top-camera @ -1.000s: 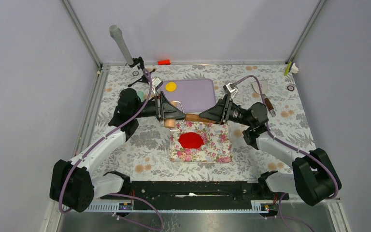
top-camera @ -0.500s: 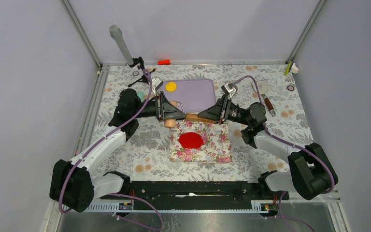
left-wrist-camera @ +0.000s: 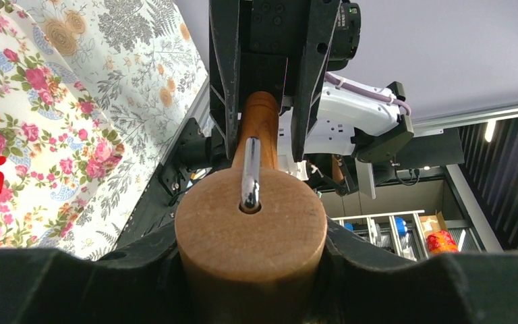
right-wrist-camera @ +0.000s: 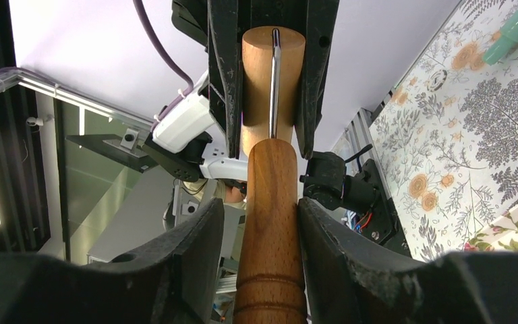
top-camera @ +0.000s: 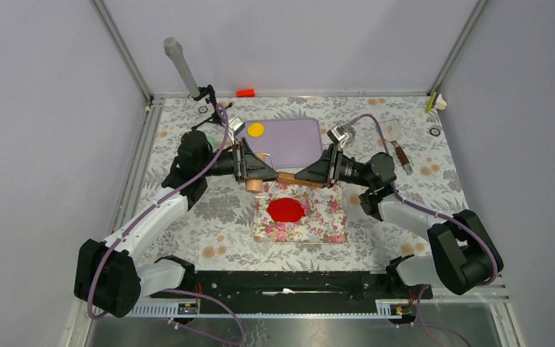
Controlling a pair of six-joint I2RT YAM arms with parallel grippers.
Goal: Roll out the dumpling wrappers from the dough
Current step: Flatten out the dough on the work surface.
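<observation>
Holding the rolling pin (top-camera: pixel 278 177) — left gripper (top-camera: pixel 256 172) clamped on the drum, right gripper (top-camera: pixel 305 176) closing around its handle. Pin runs left-right; the dough (top-camera: pixel 286 210), flat red on the floral mat (top-camera: pixel 327 224), sits just nearside — toward the bases, between both grippers.

The left gripper (top-camera: pixel 260 172) and right gripper (top-camera: pixel 302 175) face each other, the left fingers clasping the drum of a wooden rolling pin (top-camera: pixel 286 177), the right closing around its handle. Just below the fingers, toward the arm bases, flat red dough (top-camera: pixel 286 210) lies on a floral mat (top-camera: pixel 325 217). Just beyond the fingers sits a purple board (top-camera: pixel 296 141) carrying a yellow wrapper (top-camera: pixel 256 130), nearer the left fingers.
</observation>
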